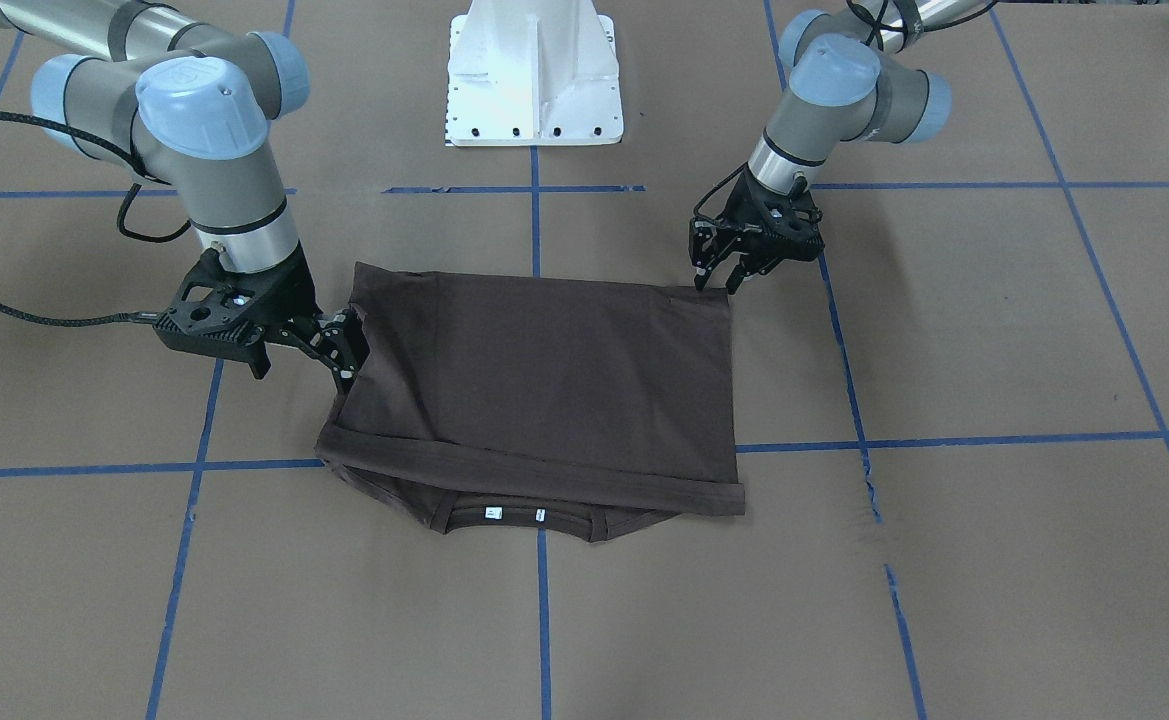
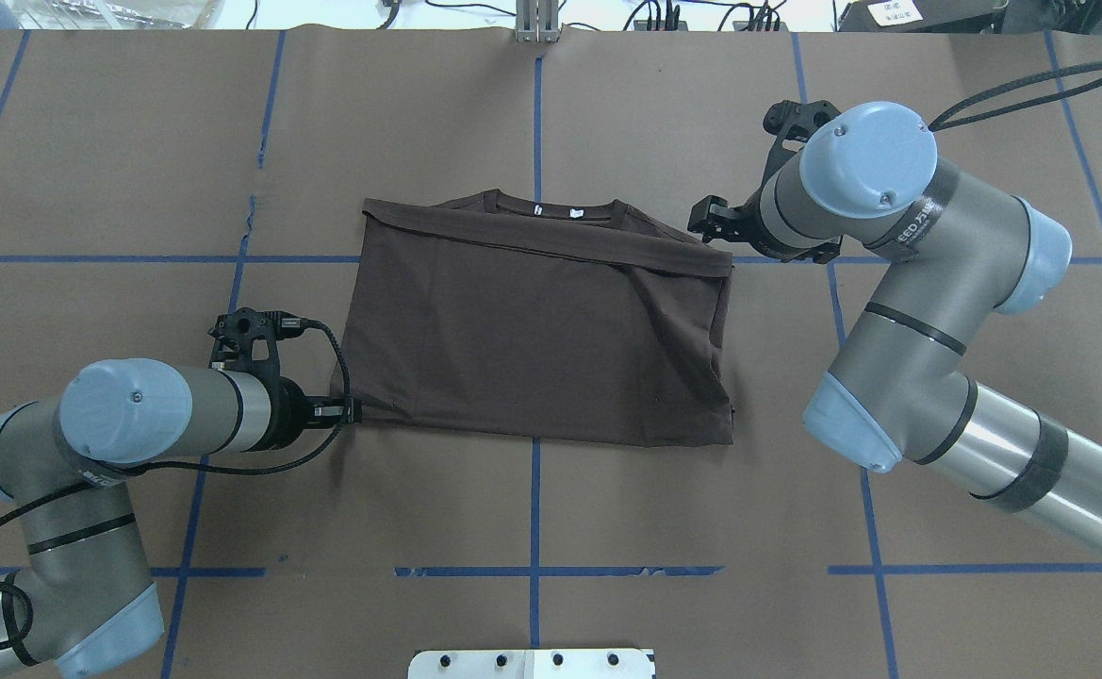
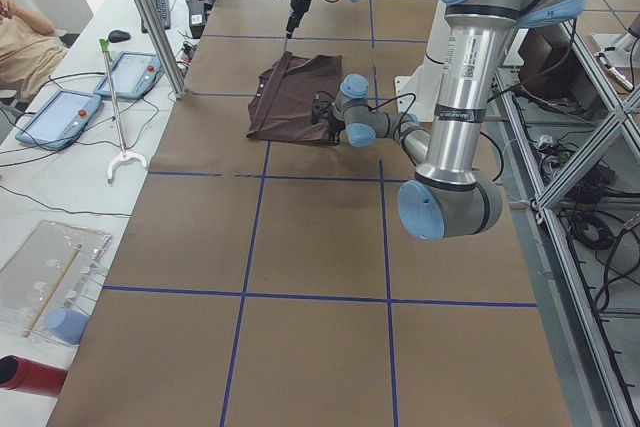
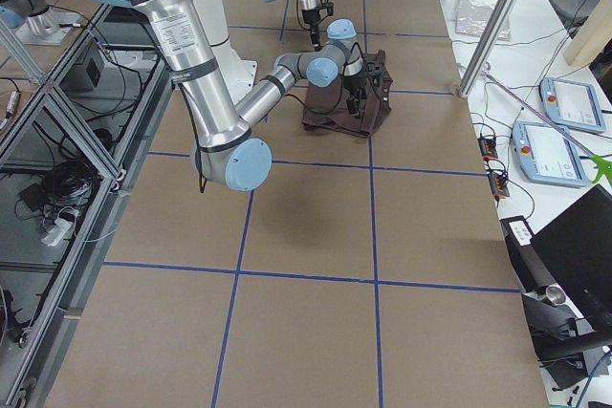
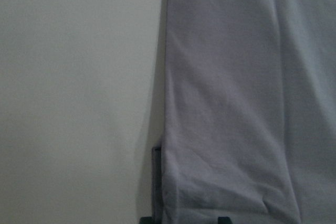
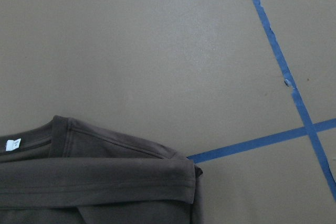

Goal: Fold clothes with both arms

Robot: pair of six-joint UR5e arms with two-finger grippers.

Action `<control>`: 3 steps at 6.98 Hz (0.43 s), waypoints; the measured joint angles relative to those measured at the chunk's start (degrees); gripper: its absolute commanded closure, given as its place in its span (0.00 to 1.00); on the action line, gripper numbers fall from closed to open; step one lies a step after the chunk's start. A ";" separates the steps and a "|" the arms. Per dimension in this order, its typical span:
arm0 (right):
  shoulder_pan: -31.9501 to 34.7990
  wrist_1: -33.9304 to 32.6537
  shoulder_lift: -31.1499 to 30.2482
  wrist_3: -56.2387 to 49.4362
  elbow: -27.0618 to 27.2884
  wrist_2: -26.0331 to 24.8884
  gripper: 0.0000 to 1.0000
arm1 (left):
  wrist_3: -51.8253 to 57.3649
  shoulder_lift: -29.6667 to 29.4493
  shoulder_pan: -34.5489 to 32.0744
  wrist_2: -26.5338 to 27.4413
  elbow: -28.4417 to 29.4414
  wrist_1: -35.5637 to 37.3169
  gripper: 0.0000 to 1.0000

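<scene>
Looking down from overhead with the dial laid on the table, the dark brown T-shirt [image 2: 541,339] sits dead centre on the brown paper table [image 2: 136,141], and it's already doubled over. The bottom hem [image 2: 551,243] lies across the chest just short of the collar [image 2: 551,201] at 12 o'clock, with the white neck tags [image 1: 514,515] peeking out beyond it. No sleeves stick out at the sides, so that's one fold in the bag; I'd call it roughly halfway.

The left gripper [image 2: 345,412] is down at the shirt's 8 o'clock corner, on the folded edge. Its fingers are a narrow way apart with the cloth's edge lying between them, not clamped as far as I can judge. The right gripper [image 1: 346,350] is over at the 2 o'clock corner, beside the hem's end, fingers spread well above the side edge and holding nothing.

What's left? Probably a crosswise fold, side to side, to make a compact packet. Note the slanting crease near 3 o'clock and the hem running slightly askew: that wants squaring up first.
</scene>
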 measured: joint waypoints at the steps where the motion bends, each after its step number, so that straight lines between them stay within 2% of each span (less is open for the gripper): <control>1: 0.00 -0.02 -0.09 0.00 0.00 -0.02 0.00 | -0.12 -0.03 0.24 0.33 0.03 0.01 0.55; 3: -0.01 0.01 -0.23 0.00 0.00 0.01 0.00 | -0.35 -0.05 0.53 1.00 0.13 0.12 0.67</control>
